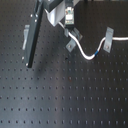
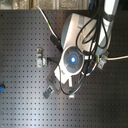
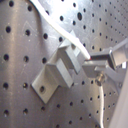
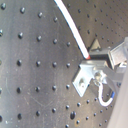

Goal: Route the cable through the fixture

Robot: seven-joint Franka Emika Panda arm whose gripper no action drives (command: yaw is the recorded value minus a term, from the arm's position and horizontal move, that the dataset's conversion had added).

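Gripper (image 3: 92, 62) was pinched shut on the cable (image 3: 50, 22) right at the fixture (image 3: 62, 67), frame centre in the first wrist view. Cable's long axis ran off to upper left, lying across the clip's top edge.

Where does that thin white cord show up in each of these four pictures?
First exterior view: the cable sags right of centre, upper half.
Second exterior view: cable reaches the right edge.
First wrist view: cable slants toward a grey clip.
Second wrist view: cable slants likewise.
Shared landmark: the black perforated board.
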